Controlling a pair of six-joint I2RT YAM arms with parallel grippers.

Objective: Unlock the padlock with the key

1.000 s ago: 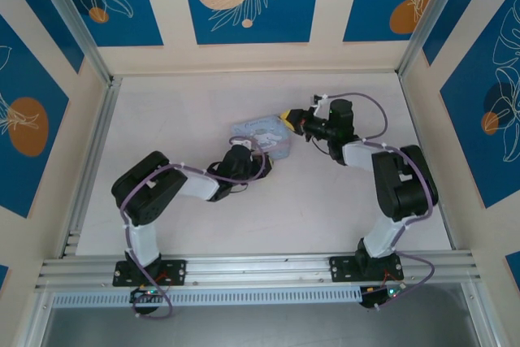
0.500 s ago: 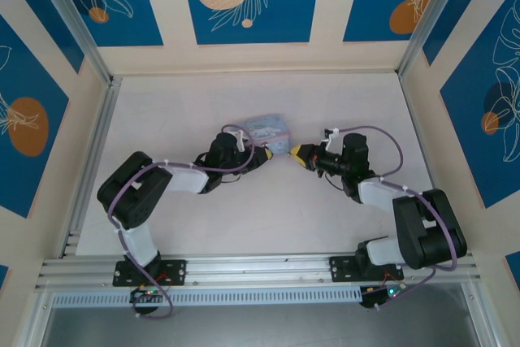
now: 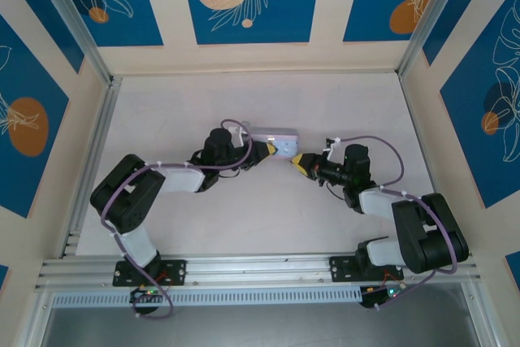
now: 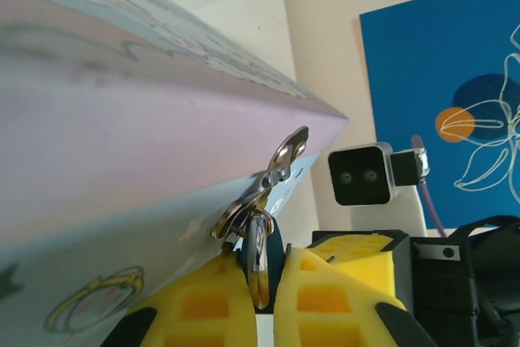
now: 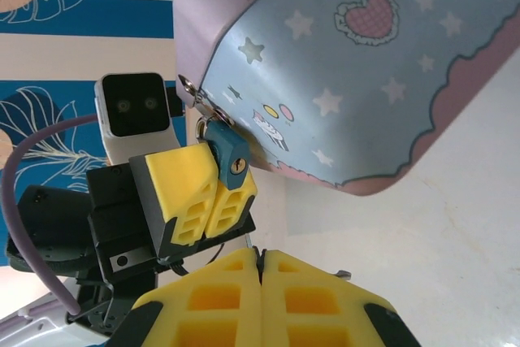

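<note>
while the left gripper [image 4: 262, 298] squeezes the padlock [image 5: 230, 150] tight in its jaws, the lock hangs on the clasp of the blue tin [image 5: 366, 79]. its keyhole faces the right gripper [image 5: 260, 270], which is near. the right jaws are pressed together, and a thin grey bit poking out looks like the key [image 5: 250, 241]. so the step is putting the key in. next, its tip must line up with the little hole, push in and turn.

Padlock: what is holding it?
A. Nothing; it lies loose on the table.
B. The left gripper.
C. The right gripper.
B: the left gripper clamps the padlock, which hangs from the clasp of the tin.
</note>
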